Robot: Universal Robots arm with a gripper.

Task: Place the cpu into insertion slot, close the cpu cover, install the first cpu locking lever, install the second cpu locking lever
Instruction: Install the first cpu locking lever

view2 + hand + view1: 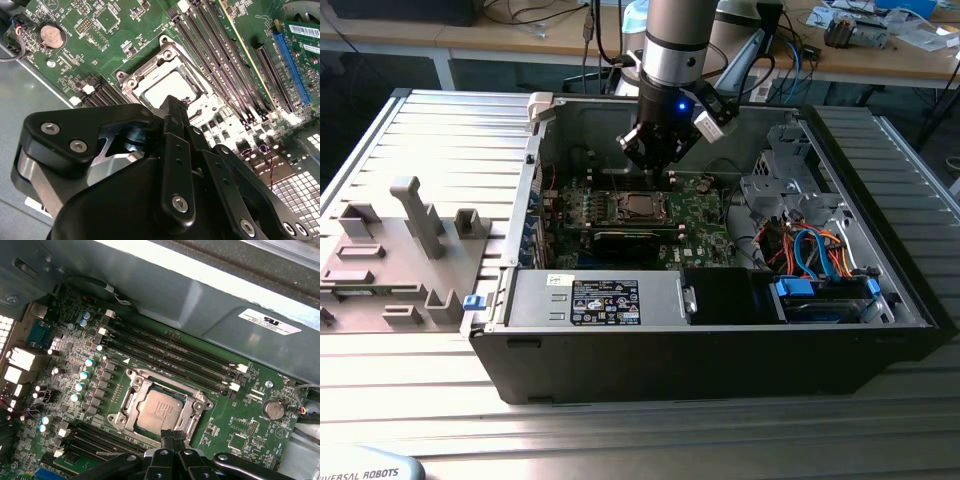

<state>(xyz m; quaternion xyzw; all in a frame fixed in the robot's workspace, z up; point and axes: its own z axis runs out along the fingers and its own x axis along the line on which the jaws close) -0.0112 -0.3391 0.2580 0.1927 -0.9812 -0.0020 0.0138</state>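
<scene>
- Black two-finger gripper (658, 168) hangs inside the open black desktop computer case (720, 350), just above the green motherboard (705, 205).
- Fingers are drawn together, tips meeting with no visible gap and nothing held between them; the joined tips (172, 436) sit at the edge of the socket, apparently touching it or just over it.
- Small flat square cpu with dull silver-grey metal top (159, 408) lies seated in the square dark insertion slot with silvery rim (202, 404).
- Thin silvery metal cpu cover frame (131, 399) lies flat around the chip — its square opening shows the chip's top.
- In the second wrist view the cpu (165, 91) appears just beyond the closed fingertips (172, 107).
- Lever positions — cannot tell.
- Long black memory slots (175, 356) run beside the socket.
</scene>
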